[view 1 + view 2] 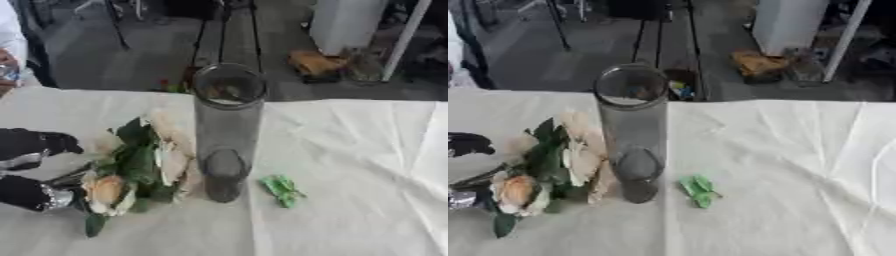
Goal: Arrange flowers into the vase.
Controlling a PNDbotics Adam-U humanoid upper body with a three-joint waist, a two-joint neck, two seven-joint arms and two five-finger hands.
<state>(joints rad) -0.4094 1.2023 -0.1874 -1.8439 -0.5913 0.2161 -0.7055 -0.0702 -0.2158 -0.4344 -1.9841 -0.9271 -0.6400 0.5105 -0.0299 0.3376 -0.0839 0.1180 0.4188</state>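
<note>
A tall clear glass vase (227, 135) stands upright in the middle of the white-clothed table (350, 150). Just left of it lies a bunch of flowers (144, 160) with green leaves and pale cream blooms; a peach rose (107, 190) is nearest the front. Their stems (68, 176) run left toward my left hand (35, 192), which comes in at the left edge and lies partly out of view. The stems pass between its upper and lower black parts. My right hand shows in neither view.
A small green scrap (282, 190) lies on the cloth just right of the vase's base. The table's far edge (350, 100) runs behind the vase, with floor, a bench and clutter beyond. Bare cloth spreads to the right and front.
</note>
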